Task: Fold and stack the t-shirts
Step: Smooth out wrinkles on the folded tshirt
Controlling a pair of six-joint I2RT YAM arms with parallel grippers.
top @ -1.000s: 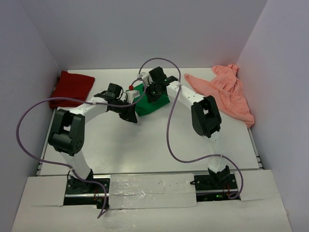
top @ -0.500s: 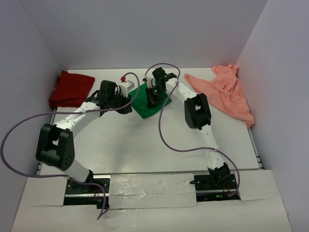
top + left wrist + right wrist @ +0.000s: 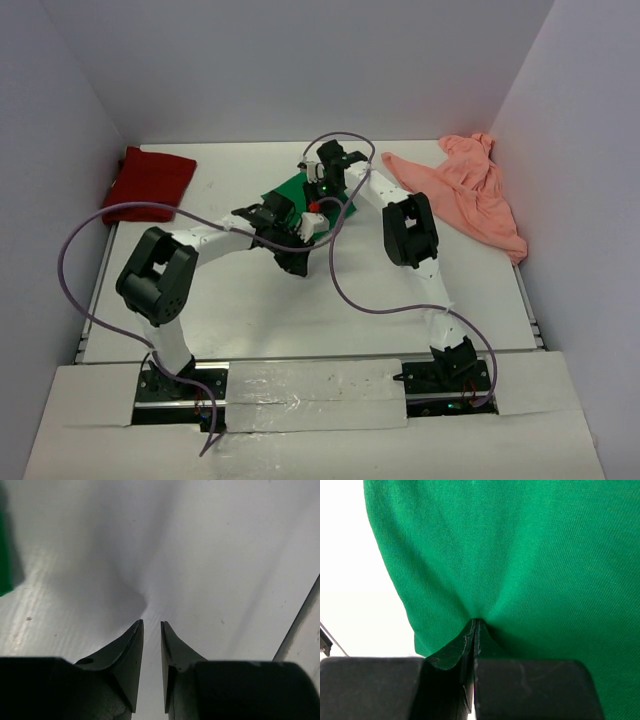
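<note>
The bright green t-shirt (image 3: 287, 188) lies folded at the middle back of the table, partly under both arms. My right gripper (image 3: 318, 193) is shut on a pinch of its cloth; the right wrist view shows the jaws (image 3: 475, 621) closed on the green fabric (image 3: 520, 545). My left gripper (image 3: 296, 262) is just in front of the green shirt, over bare table, jaws a narrow gap apart and empty (image 3: 151, 622). A sliver of green (image 3: 4, 555) shows at that view's left edge. The dark red t-shirt (image 3: 148, 183) lies folded at back left. The salmon-pink t-shirt (image 3: 470, 195) lies crumpled at back right.
White walls enclose the table on the left, back and right. Purple cables (image 3: 340, 290) loop from both arms over the table. A metal rail (image 3: 300, 352) runs along the front edge.
My left gripper has left the green shirt's left side and swung toward the front right, its elbow pulled back. My right gripper stays pinched on the green shirt.
</note>
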